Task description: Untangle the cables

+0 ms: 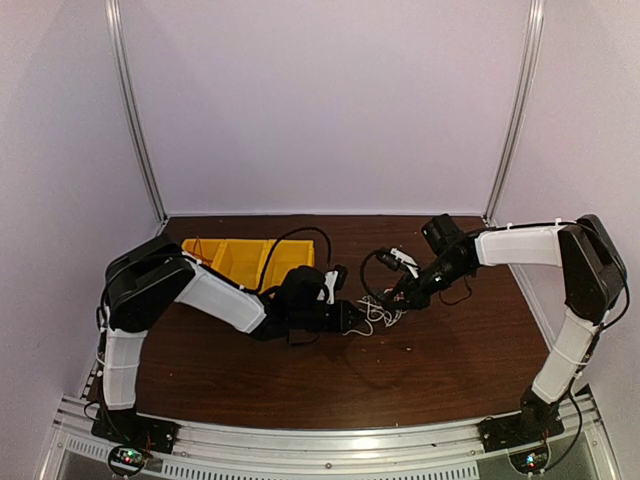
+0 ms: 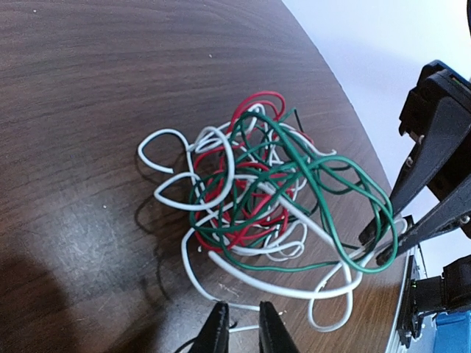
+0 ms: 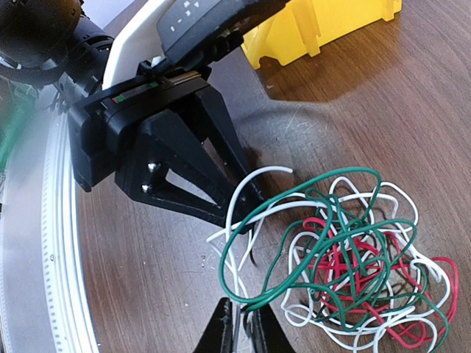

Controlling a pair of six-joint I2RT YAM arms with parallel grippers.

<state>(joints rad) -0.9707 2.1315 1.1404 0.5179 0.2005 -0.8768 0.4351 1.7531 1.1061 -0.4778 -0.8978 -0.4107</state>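
Note:
The cables (image 1: pixel 380 316) are a fist-sized tangle of red, white and dark green wires on the brown table between my two grippers. The tangle also shows in the left wrist view (image 2: pixel 257 198) and the right wrist view (image 3: pixel 353 272). My left gripper (image 1: pixel 352 318) sits low at the tangle's left edge. Its jaws (image 2: pixel 245 323) are nearly closed, with a thin white strand and a black strand in the narrow gap. My right gripper (image 1: pixel 397 297) is at the tangle's right side. It (image 3: pixel 243 323) is shut on a green loop and a white strand.
Yellow bins (image 1: pixel 245 258) stand at the back left behind my left arm, and one corner shows in the right wrist view (image 3: pixel 324 22). The metal rail (image 1: pixel 330 440) runs along the table's near edge. Enclosure walls surround the table.

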